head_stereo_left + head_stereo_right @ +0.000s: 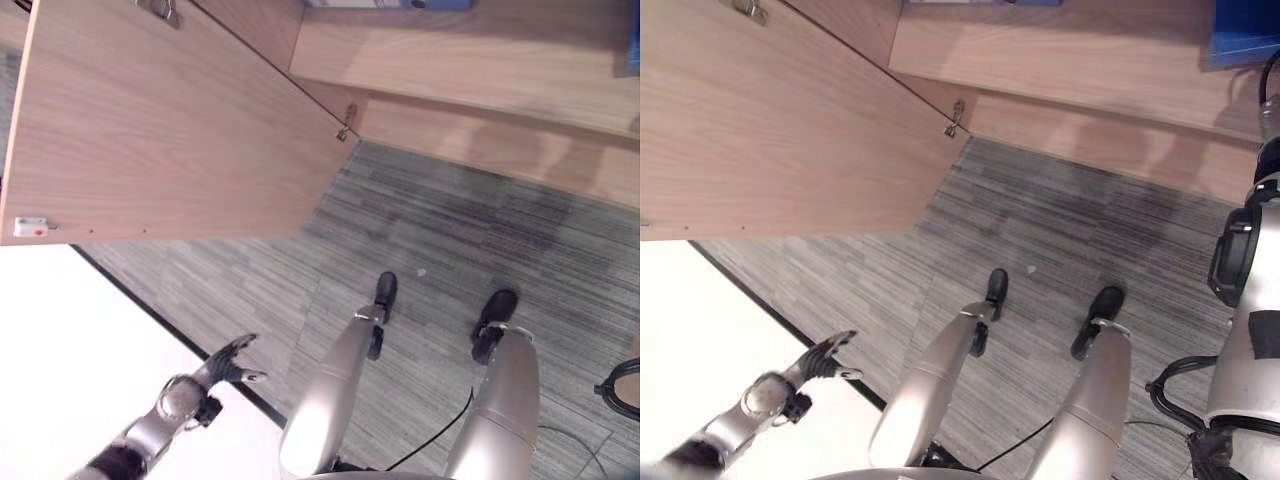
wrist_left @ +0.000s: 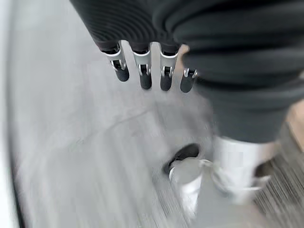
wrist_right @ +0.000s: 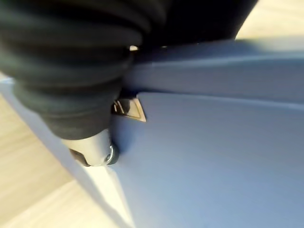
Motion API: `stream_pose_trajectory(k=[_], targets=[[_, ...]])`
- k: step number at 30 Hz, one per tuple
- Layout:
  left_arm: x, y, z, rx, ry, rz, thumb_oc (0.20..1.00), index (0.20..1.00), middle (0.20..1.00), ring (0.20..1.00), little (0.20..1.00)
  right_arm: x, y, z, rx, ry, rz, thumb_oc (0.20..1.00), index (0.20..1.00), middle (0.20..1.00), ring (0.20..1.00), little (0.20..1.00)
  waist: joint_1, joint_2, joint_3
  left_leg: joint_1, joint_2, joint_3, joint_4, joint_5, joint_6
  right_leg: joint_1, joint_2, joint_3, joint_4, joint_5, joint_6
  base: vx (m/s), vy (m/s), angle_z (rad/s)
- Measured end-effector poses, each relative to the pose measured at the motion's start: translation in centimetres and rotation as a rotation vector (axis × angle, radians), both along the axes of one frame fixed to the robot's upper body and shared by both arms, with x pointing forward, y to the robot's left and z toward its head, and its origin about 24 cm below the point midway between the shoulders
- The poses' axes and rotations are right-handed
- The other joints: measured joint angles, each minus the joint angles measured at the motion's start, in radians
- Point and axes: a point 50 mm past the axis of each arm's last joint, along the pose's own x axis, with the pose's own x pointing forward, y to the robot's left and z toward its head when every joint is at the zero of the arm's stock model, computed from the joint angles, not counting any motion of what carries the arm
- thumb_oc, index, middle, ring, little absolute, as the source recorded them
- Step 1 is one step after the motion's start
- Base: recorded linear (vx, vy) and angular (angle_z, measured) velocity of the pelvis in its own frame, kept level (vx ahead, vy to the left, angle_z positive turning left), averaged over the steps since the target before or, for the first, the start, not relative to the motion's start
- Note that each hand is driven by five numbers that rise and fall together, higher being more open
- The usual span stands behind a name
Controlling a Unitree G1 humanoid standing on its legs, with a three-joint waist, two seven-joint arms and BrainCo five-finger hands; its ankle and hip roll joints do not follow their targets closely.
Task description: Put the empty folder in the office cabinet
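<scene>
The right hand (image 3: 95, 147) presses against the blue folder (image 3: 213, 156), its fingers' grip impossible to tell, placing it on the far-right cabinet shelf (image 1: 1060, 70); its fingers are already opening, while the left hand's (image 1: 228, 362) fingers hang loosely spread.

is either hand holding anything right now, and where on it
The left hand hangs open and empty over the floor. The right hand lies against the blue folder near its edge, but whether it grips cannot be told.
</scene>
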Motion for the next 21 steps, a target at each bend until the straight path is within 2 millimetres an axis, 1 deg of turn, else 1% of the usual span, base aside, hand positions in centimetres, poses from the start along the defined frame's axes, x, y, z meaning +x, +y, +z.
stream_pose_trajectory(k=[1,2,3,4,5,6,7,8,9,10,12,14,18,21], targets=[[0.2,0.7,0.1,0.061,-0.02,0.013,1.0,1.0,1.0,1.0,1.0,0.0,0.0,0.0,0.002,-0.001,-0.002,0.357,0.357,0.357,0.357,0.357,-0.002,-0.001,0.001,-0.001,0.0,0.001,0.001,0.0,0.0,0.001,0.001,0.0,-0.004,0.002,0.001,0.0,0.0,0.0],[0.4,1.1,0.3,0.073,-0.021,0.026,1.0,1.0,1.0,1.0,1.0,0.0,0.0,0.0,0.004,-0.001,0.002,0.893,0.893,0.893,0.893,0.893,-0.001,-0.001,0.001,-0.001,0.0,0.003,0.0,0.0,0.0,0.001,0.002,0.001,-0.006,0.004,0.003,-0.01,-0.022,-0.04],[-0.4,0.3,0.9,-0.234,-0.007,0.14,1.0,1.0,1.0,1.0,1.0,-0.7,-1.4,-0.8,-0.01,0.037,-0.019,1.0,1.0,1.0,1.0,1.0,0.001,-0.011,0.008,0.002,0.0,0.004,0.003,-0.002,0.003,0.01,0.002,0.0,-0.009,0.009,0.005,0.0,0.0,0.0],[-0.3,-1.1,1.3,-0.32,-0.022,0.118,1.0,1.0,1.0,1.0,1.0,-0.8,-1.8,-1.3,-0.01,0.06,-0.033,1.0,1.0,1.0,1.0,1.0,-0.002,-0.014,0.01,0.006,0.0,0.003,0.003,-0.003,0.005,0.016,0.0,0.0,-0.016,0.01,0.004,0.0,0.005,-0.04],[-0.8,-2.2,0.1,-0.352,0.034,0.105,1.0,1.0,1.0,1.0,1.0,-1.0,-2.0,-1.4,0.02,0.076,-0.042,1.0,1.0,1.0,1.0,1.0,0.005,-0.011,0.008,0.011,-0.002,0.006,-0.001,-0.002,0.005,0.02,0.001,0.002,-0.021,0.015,0.006,0.0,-0.008,-0.08],[-1.1,-3.5,-1.0,-0.358,0.092,0.064,1.0,1.0,1.0,1.0,1.0,-0.6,-1.4,-0.9,0.021,0.069,-0.019,1.0,1.0,1.0,1.0,1.0,-0.002,-0.012,0.008,0.011,-0.002,0.01,-0.001,-0.003,0.006,0.02,0.003,0.006,-0.025,0.019,0.007,0.0,-0.013,-0.08],[-1.3,-4.4,-1.7,-0.364,0.128,0.043,1.0,1.0,1.0,1.0,1.0,-0.3,-0.8,-0.3,-0.004,0.066,-0.004,1.0,1.0,1.0,1.0,1.0,-0.014,-0.016,0.011,0.01,-0.001,0.01,0.0,-0.003,0.006,0.021,0.002,0.006,-0.025,0.021,0.01,0.0,-0.014,-0.06],[-1.4,-4.9,-2.0,-0.373,0.143,0.042,1.0,1.0,1.0,1.0,1.0,-0.2,-0.5,-0.2,-0.021,0.079,0.001,1.0,1.0,1.0,1.0,1.0,-0.017,-0.021,0.013,0.01,-0.001,0.01,0.001,-0.003,0.006,0.021,0.002,0.007,-0.025,0.022,0.01,0.0,0.0,0.0],[-1.3,-5.4,-2.2,-0.39,0.145,0.042,1.0,1.0,1.0,1.0,1.0,-0.4,-0.7,0.1,-0.014,0.087,0.006,1.0,1.0,1.0,1.0,1.0,-0.011,-0.024,0.014,0.011,-0.002,0.008,-0.001,-0.002,0.006,0.023,0.002,0.005,-0.026,0.024,0.01,-0.01,-0.006,0.03],[-1.8,-5.4,-2.3,-0.414,0.142,0.054,1.0,1.0,1.0,1.0,1.0,-1.6,-1.9,0.7,0.006,0.116,-0.032,1.0,1.0,1.0,1.0,1.0,0.006,-0.027,0.013,0.017,-0.001,0.006,-0.013,0.007,0.008,0.025,0.001,0.003,-0.031,0.027,0.009,-0.01,-0.004,0.04],[-3.2,-4.6,-3.1,-0.402,0.185,0.087,1.0,1.0,1.0,1.0,1.0,-2.1,-2.1,1.4,-0.042,0.147,-0.052,1.0,1.0,1.0,1.0,1.0,0.01,-0.029,0.012,0.034,-0.001,0.006,-0.034,0.018,0.007,0.036,0.001,0.002,-0.046,0.032,0.01,-0.01,0.001,0.02],[-4.6,-3.4,-3.8,-0.364,0.235,0.114,1.0,1.0,1.0,1.0,1.0,-2.1,-2.0,1.8,-0.077,0.16,-0.048,1.0,1.0,1.0,1.0,1.0,0.013,-0.035,0.009,0.046,-0.002,0.006,-0.06,0.033,0.008,0.042,0.002,0.002,-0.057,0.038,0.013,0.0,0.0,0.0],[-4.8,-2.4,-3.6,-0.335,0.245,0.12,1.0,1.0,1.0,1.0,1.0,-2.0,-1.9,1.8,-0.105,0.189,-0.039,1.0,1.0,1.0,1.0,1.0,0.016,-0.035,0.008,0.049,-0.001,0.001,-0.079,0.045,0.006,0.042,0.002,-0.002,-0.067,0.046,0.012,0.0,0.004,0.02],[-4.7,-2.5,-3.5,-0.341,0.246,0.111,1.0,1.0,1.0,1.0,1.0,-1.9,-1.9,1.7,-0.107,0.194,-0.028,1.0,1.0,1.0,1.0,1.0,0.015,-0.035,0.008,0.05,-0.001,0.003,-0.091,0.055,0.007,0.044,0.007,-0.002,-0.08,0.057,0.013,-0.01,-0.003,-0.02]])
